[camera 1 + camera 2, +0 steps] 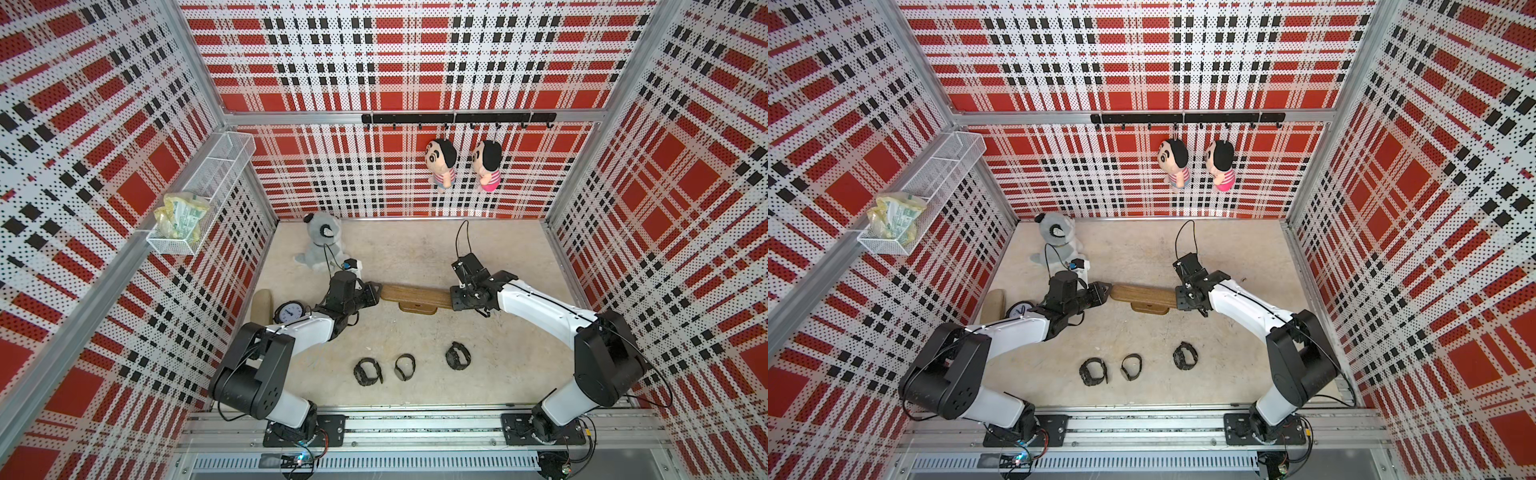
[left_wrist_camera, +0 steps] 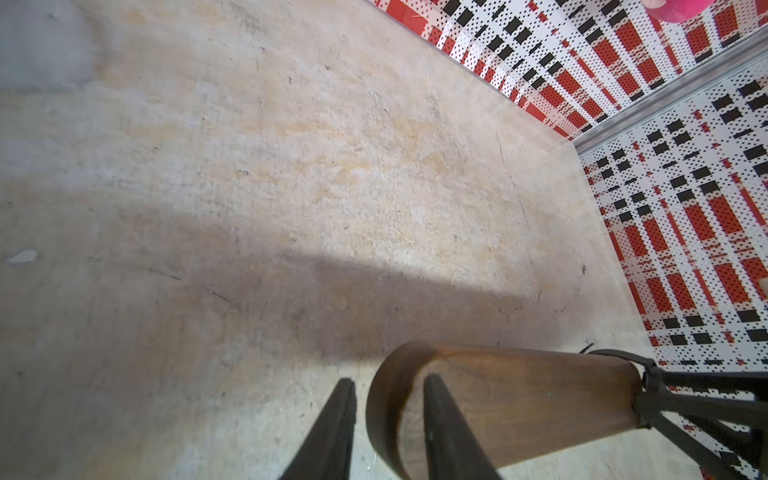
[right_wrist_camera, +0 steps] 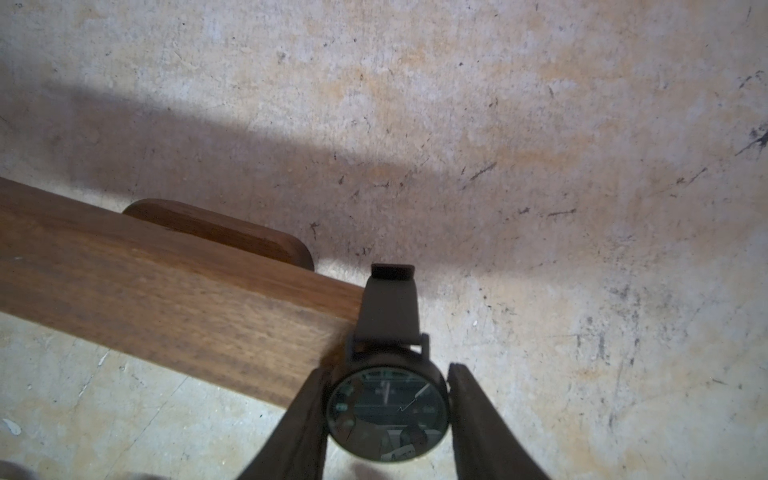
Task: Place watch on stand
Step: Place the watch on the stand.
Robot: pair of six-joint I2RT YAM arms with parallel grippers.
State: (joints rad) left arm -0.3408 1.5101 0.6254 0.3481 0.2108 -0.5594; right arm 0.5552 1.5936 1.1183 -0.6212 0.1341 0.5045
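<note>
The stand point(image 3: 166, 282) is brown wood with grain showing, satin rather than shiny, its rounded edges darker. The bench point(image 2: 291, 166) looks like rough beige stone or concrete, mottled, scratched and matt. The watch point(image 3: 388, 411) has a glossy glass face that throws reflections and a matt dark strap. The right tool point(image 3: 388, 368) has dull black fingers point(image 3: 299, 436), plastic by the look. The walls point(image 1: 374, 62) are perforated sheet printed in plaid, framed in bare brushed metal. The grey plush toy point(image 1: 322, 241) is soft cloth.
</note>
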